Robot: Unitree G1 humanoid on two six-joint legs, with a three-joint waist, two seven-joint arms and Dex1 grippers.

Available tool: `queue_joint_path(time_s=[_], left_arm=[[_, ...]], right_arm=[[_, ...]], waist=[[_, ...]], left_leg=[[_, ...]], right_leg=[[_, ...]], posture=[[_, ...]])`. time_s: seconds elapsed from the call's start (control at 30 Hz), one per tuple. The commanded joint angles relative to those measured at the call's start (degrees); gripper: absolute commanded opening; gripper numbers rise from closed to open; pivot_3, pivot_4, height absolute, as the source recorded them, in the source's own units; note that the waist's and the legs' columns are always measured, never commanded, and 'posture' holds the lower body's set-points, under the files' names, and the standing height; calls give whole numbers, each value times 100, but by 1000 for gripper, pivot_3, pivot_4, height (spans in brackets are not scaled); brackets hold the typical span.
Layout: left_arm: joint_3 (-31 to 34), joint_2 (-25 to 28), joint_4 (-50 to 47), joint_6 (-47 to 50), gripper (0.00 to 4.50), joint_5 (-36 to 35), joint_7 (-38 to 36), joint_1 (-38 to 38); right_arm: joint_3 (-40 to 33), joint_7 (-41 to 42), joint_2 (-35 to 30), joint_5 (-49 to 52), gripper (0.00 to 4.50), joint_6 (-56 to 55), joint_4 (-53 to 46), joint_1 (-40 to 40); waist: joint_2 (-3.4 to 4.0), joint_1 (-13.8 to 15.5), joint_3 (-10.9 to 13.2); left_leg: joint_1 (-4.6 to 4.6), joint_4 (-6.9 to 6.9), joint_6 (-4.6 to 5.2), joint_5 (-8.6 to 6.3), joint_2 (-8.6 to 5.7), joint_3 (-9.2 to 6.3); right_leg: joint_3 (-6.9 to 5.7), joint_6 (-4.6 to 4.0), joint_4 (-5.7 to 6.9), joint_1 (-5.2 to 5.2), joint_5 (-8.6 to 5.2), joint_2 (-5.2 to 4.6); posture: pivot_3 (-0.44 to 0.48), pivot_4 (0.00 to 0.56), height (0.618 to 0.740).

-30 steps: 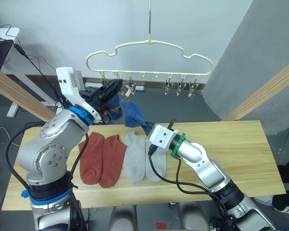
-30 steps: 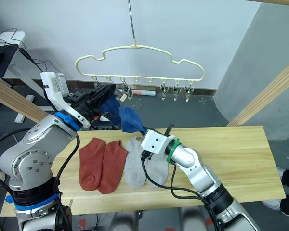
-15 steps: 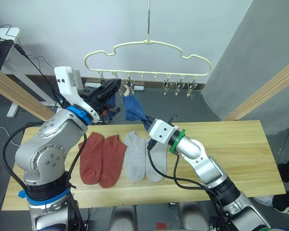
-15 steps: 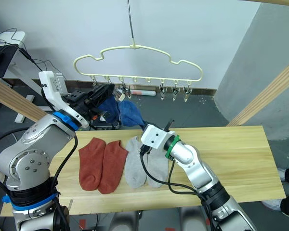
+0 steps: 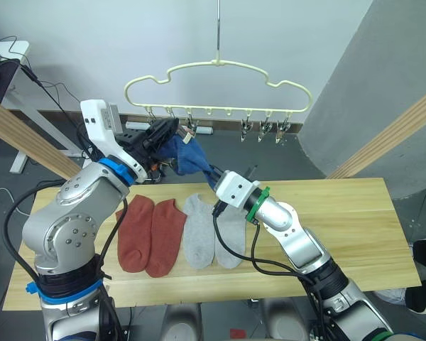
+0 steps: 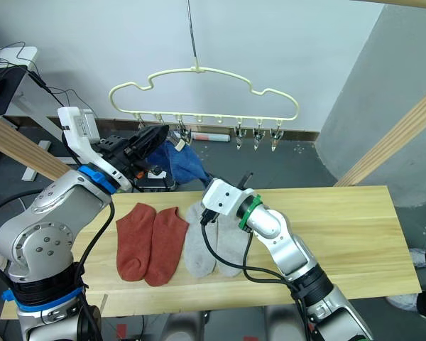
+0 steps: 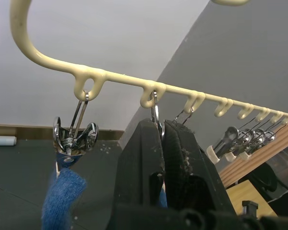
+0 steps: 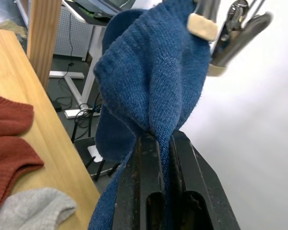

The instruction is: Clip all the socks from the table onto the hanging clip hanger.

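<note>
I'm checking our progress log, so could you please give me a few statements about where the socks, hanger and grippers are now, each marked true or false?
1. Four socks lie on the table: two red socks and two grey socks. True.
2. The right gripper is open, holding nothing. False: it is shut on a blue sock.
3. The left gripper is up at a clip on the hanger, its fingers closed around that clip. True.
4. Another blue sock hangs from the clip beside it. True.
5. The red socks are clipped to the hanger. False: they lie flat on the table.
</note>
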Motion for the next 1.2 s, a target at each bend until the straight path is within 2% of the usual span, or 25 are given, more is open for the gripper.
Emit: queue_joint_path(time_s=[0.03, 0.1, 0.27, 0.33, 0.37, 0.43, 0.63, 0.77, 0.9, 1.07, 1.2], left_arm=[[62, 87, -325, -185, 0, -104, -59, -9], [124, 67, -333, -249, 0, -148, -106, 51], [71, 200, -406, -395, 1546, 34, -159, 199], [46, 267, -493, -455, 2018, 76, -188, 298], [6, 355, -571, -518, 2209, 162, -267, 400], [-16, 437, -678, -613, 2214, 269, -308, 569], [-6, 579, -845, -847, 2214, 559, -325, 925], [-85, 629, -977, -1117, 2214, 903, -349, 1161], [-415, 585, -1197, -1536, 2214, 1401, -416, 1451], [-958, 254, -1193, -2123, 2214, 2047, -370, 1665], [-1482, -56, -918, -2713, 2214, 2682, -375, 1770]], right_arm=[[-34, -32, 86, 28, 54, -185, -119, -36], [-12, -21, 113, 24, 54, -171, -117, -47], [27, 53, 134, 37, 0, -172, -130, -38], [44, 122, 148, 88, 0, -161, -137, -20], [40, 142, 161, 112, 269, -149, -140, -6], [30, 228, 192, 216, 779, -115, -158, 35], [196, 517, 71, 109, 2943, -49, -159, 65], [199, 719, -93, 185, 2943, 23, -334, 231], [39, 1169, -536, 479, 2943, 218, -965, 716], [-715, 1674, -1253, 1272, 2943, 772, -2126, 1430], [-1633, 1922, -1584, 2428, 2943, 1505, -2942, 1776]], waist=[[0, 0, 0], [0, -3, 0], [0, -5, 0], [0, -5, 0], [0, -4, 0], [0, -7, 0], [-1, -6, -1], [-1, -3, -1], [-1, 8, -1], [-2, 14, -2], [-2, 3, -2]], left_leg=[[0, 0, 0, 0, 0, 0], [1, 1, 0, 0, 0, 0], [4, 4, 0, 0, 0, 0], [6, 4, 0, 0, 0, 1], [6, 4, 0, 0, 1, 1], [9, 3, 0, 0, 1, 2], [14, 3, 9, -5, 0, 4], [14, 4, 11, -6, 1, 2], [13, 3, 11, -6, -1, 3], [12, 8, 20, -11, -3, 5], [19, 7, 21, -11, -1, 5]], right_leg=[[0, 0, 0, 0, 0, 0], [0, 0, 3, 0, 0, 0], [1, 0, 12, 0, 0, 0], [2, 0, 15, 0, 0, 0], [2, 0, 16, 0, 0, 0], [4, -1, 19, 0, 0, 0], [6, -1, 23, 2, 0, 1], [4, -1, 23, 1, 0, 0], [5, -1, 20, 2, 0, -3], [8, 1, 19, 7, 0, -12], [7, 1, 23, 11, 0, 0]], posture=[[-26, 341, 740], [-25, 338, 740], [-22, 335, 740], [-22, 334, 740], [-20, 334, 740], [-19, 332, 740], [-16, 330, 740], [-13, 327, 740], [-18, 327, 740], [-36, 328, 740], [-66, 331, 740]])
